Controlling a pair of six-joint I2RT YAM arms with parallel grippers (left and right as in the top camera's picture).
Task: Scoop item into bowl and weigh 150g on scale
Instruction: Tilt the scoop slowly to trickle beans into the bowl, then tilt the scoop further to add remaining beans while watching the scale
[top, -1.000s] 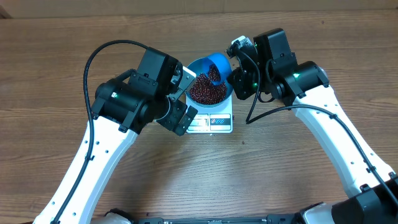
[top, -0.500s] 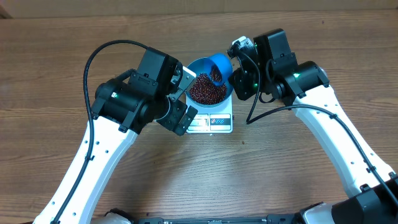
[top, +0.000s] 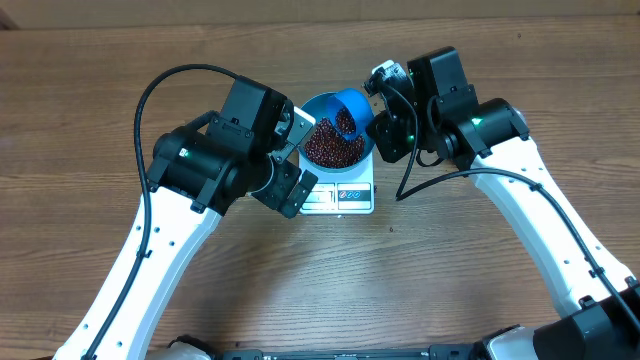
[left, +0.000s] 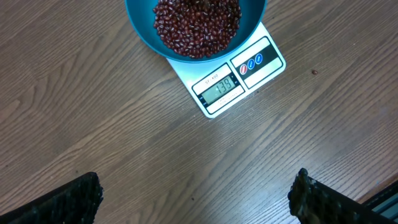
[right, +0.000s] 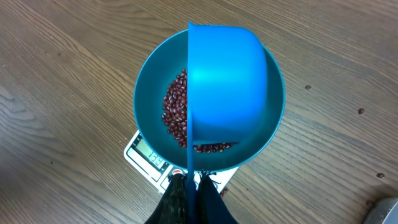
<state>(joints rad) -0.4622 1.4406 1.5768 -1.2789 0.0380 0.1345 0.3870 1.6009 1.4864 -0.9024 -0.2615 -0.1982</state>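
Note:
The blue bowl (top: 318, 105) stands on the white scale (top: 340, 197) and holds a heap of red-brown beans (top: 330, 150). My right gripper (top: 380, 98) is shut on the thin handle of a small blue scoop (top: 352, 103), which hangs tilted over the bowl's right side. In the right wrist view the gripper (right: 193, 185) pinches the handle, and the scoop (right: 227, 87) hides much of the bowl (right: 146, 93) and the beans (right: 176, 115). My left gripper (top: 300, 160) stands open just left of the scale. It holds nothing and hovers over bare wood (left: 196, 199), with bowl (left: 140, 25), beans (left: 196, 25) and scale (left: 239, 84) ahead.
A few stray beans (right: 359, 111) lie on the wooden table to the right of the bowl, and one (left: 314, 72) lies beside the scale. The scale's display (left: 219, 87) faces the near table edge. A grey object (right: 388, 210) peeks in at the right wrist view's lower right corner.
The scoop has tipped very slightly over the bowl. Both arms stay where they were.

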